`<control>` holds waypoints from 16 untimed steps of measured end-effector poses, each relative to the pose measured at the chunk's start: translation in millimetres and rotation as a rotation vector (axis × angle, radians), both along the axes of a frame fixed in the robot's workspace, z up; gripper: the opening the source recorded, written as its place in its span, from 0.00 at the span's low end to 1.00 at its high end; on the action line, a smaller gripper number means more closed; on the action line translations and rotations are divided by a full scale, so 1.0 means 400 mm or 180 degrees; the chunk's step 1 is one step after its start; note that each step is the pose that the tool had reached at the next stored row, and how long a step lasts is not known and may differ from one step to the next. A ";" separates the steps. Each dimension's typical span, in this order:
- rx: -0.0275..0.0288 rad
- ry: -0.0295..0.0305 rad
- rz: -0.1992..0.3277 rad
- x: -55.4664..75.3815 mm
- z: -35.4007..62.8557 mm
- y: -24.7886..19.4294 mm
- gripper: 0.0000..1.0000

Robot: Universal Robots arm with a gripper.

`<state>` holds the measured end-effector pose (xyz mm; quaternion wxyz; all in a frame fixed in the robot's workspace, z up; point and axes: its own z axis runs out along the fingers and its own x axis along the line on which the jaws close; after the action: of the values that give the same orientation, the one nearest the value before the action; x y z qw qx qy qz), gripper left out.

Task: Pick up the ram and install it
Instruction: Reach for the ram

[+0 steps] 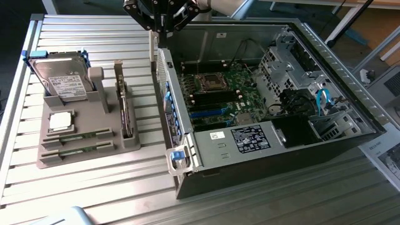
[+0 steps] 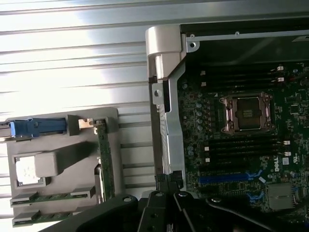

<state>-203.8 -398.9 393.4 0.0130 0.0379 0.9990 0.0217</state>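
An expansion card (image 1: 125, 108), long and green, stands on edge in the grey holder (image 1: 93, 152) at the exterior view's left; in the wrist view this card runs along the holder's edge. Two green ram sticks (image 1: 77, 138) lie in slots at the holder's near end. My gripper (image 1: 164, 33) hangs high above the open computer case's left wall, well away from the holder. In the wrist view my gripper (image 2: 167, 180) is shut with nothing between its fingers. The motherboard's black memory slots (image 1: 214, 98) lie beside the processor socket (image 1: 209, 82).
The open computer case (image 1: 350, 89) fills the exterior view's right, its metal side wall (image 1: 167, 93) upright between holder and motherboard. A silver hard drive (image 1: 62, 83) and a square processor chip (image 1: 61, 121) sit on the holder. Ribbed metal table (image 1: 93, 197) all around.
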 end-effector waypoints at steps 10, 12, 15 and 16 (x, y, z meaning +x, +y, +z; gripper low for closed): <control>0.0000 0.0000 0.0000 -0.055 0.000 0.000 0.10; 0.0000 0.0000 0.0000 -0.064 0.000 0.000 0.10; 0.0000 0.0000 0.0001 -0.086 0.000 0.000 0.10; 0.0000 0.0000 0.0000 -0.090 0.000 0.000 0.10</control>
<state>-240.0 -398.9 393.3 0.0131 0.0379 0.9990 0.0217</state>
